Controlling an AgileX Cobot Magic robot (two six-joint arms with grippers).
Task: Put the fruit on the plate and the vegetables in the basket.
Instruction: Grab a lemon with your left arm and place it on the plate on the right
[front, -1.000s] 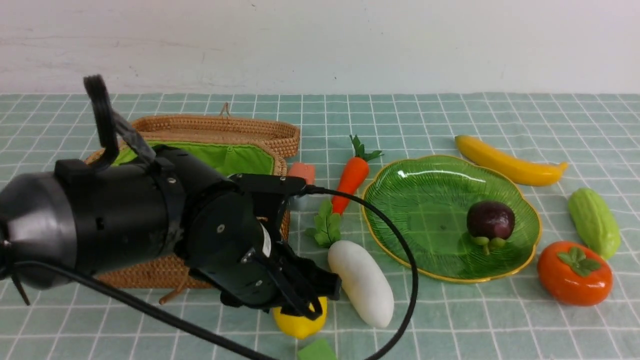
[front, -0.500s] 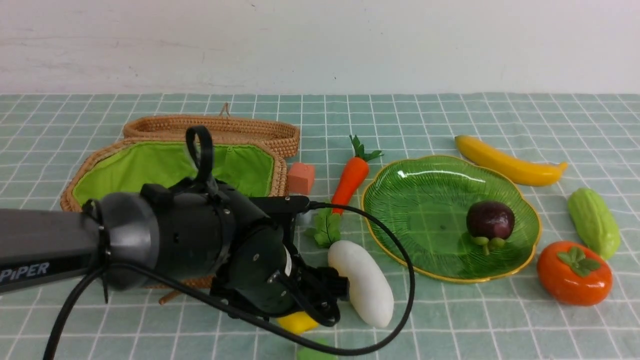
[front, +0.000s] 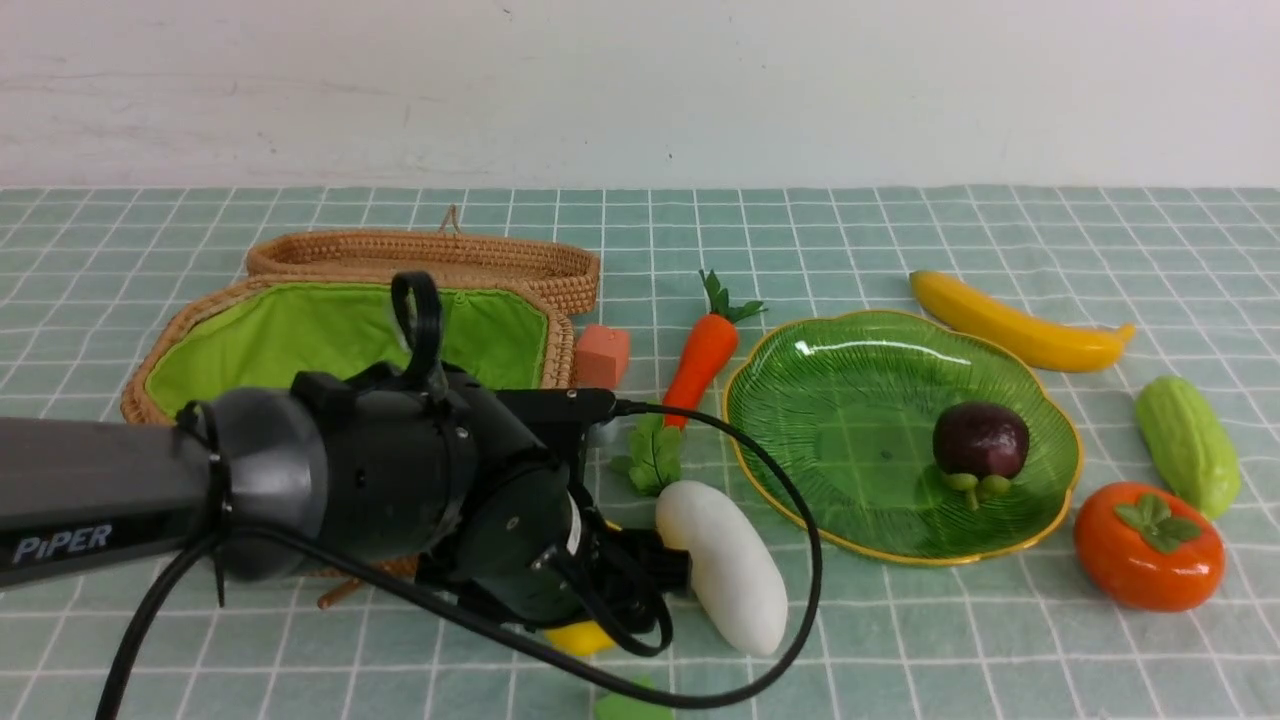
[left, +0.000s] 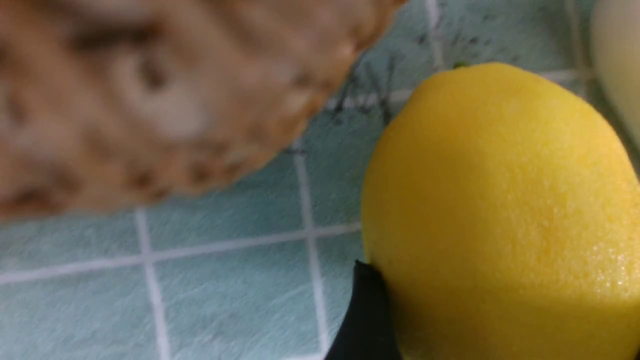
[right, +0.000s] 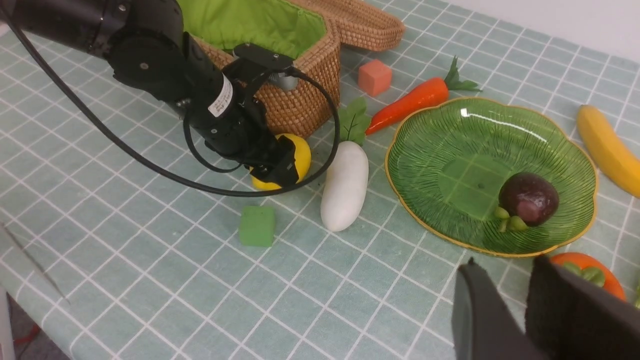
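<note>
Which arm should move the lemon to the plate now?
Left. The left gripper straddles the lemon beside the basket; the right gripper hangs empty across the plate, near the persimmon.

Robot lab bench: PiPER arm, checked cloth, bare white wall.

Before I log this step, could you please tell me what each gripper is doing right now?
Left gripper: fingers around the lemon; grip cannot be told.
Right gripper: slightly open, holding nothing.

The basket is rough woven wicker; the plate glossy ribbed glass.
</note>
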